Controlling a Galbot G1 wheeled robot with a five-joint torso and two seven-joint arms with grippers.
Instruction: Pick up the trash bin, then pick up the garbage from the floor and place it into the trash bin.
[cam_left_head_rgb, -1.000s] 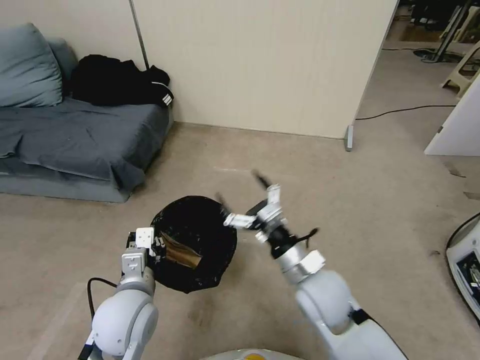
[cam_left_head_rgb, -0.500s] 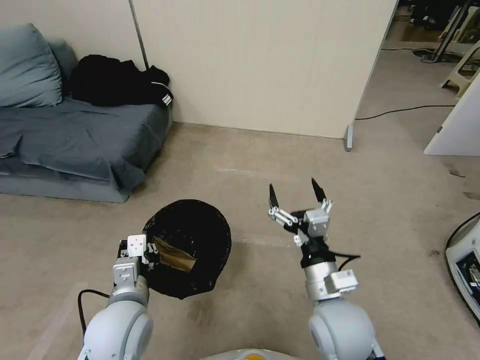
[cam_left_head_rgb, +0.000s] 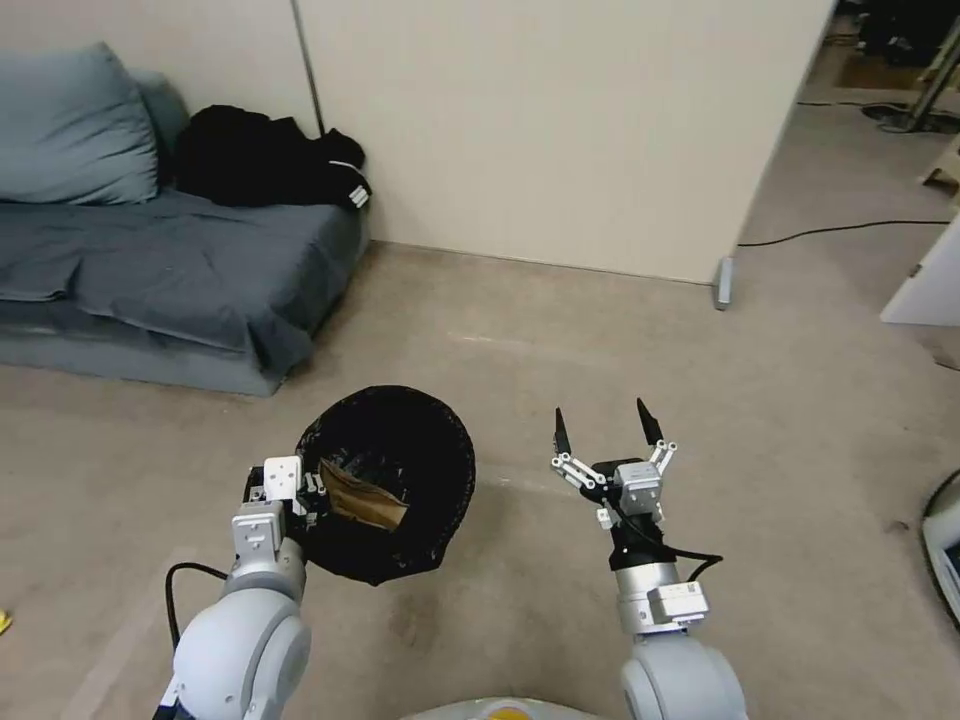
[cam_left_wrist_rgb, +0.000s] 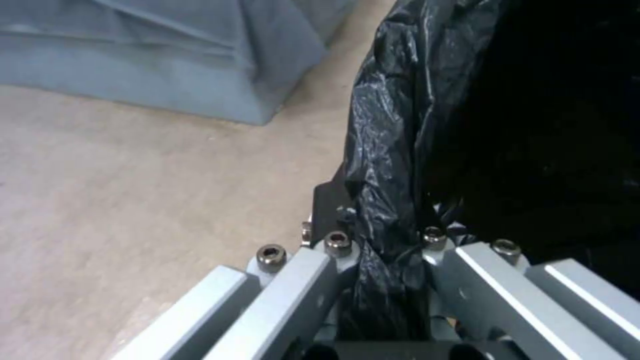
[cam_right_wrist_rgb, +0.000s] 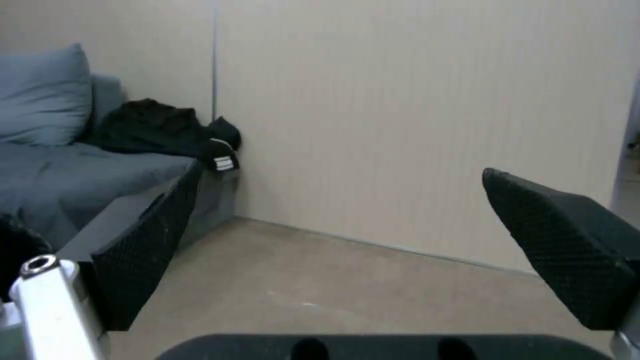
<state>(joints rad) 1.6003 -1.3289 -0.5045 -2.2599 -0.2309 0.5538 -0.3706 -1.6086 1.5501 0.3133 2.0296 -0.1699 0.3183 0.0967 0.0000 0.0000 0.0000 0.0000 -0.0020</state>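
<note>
Currently, status:
Left gripper (cam_left_head_rgb: 300, 497): clamped on the trash bin (cam_left_head_rgb: 400, 480) rim, bin held off the floor.
Right gripper (cam_left_head_rgb: 608, 432): withdrawn from the bin, jaws spread, empty.
Garbage: brown paper bag (cam_left_head_rgb: 362, 497) inside; drop-off judged complete.

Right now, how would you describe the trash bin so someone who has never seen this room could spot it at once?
Start at the grey sofa along the wall, then look down across the bare floor toward the robot. The trash bin is held off the floor by the left gripper, clamped on its rim. It is the round container lined with a glossy black bag, a crumpled brown paper bag inside.
</note>
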